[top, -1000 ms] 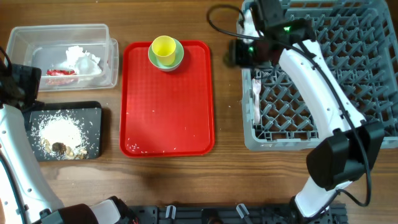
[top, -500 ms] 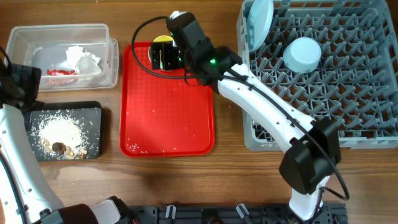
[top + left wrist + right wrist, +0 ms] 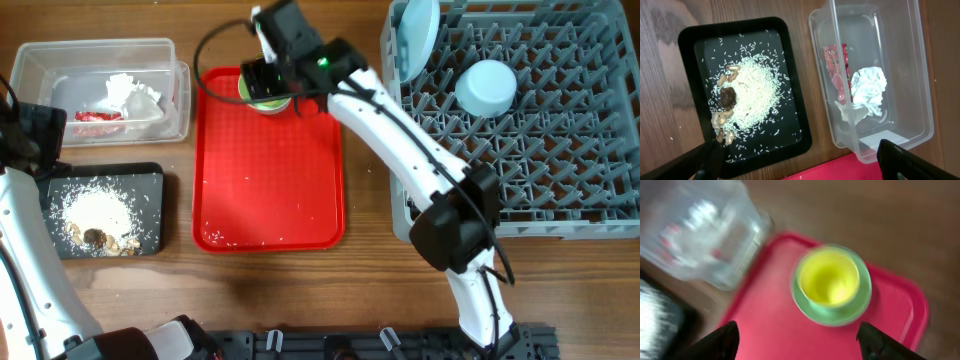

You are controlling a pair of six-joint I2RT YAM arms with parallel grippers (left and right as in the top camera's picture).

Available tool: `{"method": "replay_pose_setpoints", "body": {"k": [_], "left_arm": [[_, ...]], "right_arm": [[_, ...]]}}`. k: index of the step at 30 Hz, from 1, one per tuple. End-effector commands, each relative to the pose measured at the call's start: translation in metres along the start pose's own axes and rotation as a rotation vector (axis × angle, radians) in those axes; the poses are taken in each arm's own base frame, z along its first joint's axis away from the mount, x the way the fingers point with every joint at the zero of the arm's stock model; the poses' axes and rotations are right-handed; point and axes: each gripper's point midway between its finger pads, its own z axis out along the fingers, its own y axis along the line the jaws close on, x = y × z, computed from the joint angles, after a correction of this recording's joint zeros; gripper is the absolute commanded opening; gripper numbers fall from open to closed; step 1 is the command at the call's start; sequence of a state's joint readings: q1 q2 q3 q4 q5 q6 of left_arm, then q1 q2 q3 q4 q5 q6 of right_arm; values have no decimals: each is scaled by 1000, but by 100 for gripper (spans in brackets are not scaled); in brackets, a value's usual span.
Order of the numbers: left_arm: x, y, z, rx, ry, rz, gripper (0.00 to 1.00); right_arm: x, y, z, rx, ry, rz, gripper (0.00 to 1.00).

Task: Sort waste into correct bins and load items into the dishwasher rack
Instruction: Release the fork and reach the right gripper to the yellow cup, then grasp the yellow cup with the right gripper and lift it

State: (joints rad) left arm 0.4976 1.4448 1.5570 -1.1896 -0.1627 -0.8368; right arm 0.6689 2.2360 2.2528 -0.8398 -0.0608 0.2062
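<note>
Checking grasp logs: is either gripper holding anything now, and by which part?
Nothing is held. The right gripper is open above the yellow cup, which sits in the green bowl; the left gripper is open over the black tray.

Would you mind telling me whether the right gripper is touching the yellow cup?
Apart. The right wrist view shows the right gripper open, its fingers clear of the yellow cup, with red tray between.

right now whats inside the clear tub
The clear tub holds a crumpled white napkin and a red-and-clear wrapper right beside it. Whatever lies beneath the napkin is covered.
</note>
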Motion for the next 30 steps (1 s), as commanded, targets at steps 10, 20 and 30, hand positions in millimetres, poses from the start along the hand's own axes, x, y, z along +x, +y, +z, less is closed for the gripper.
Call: {"method": "replay_pose_setpoints", "body": {"k": [10, 20, 30], "left_arm": [[-2, 2, 1, -8, -4, -16, 100], [-2, 2, 1, -8, -4, -16, 100], [-2, 2, 1, -8, -4, -16, 100]], "right_arm": [[14, 15, 89, -35, -36, -97, 73], [52, 13, 122, 128, 47, -361, 66], [55, -17, 128, 190, 67, -333, 55]]}}
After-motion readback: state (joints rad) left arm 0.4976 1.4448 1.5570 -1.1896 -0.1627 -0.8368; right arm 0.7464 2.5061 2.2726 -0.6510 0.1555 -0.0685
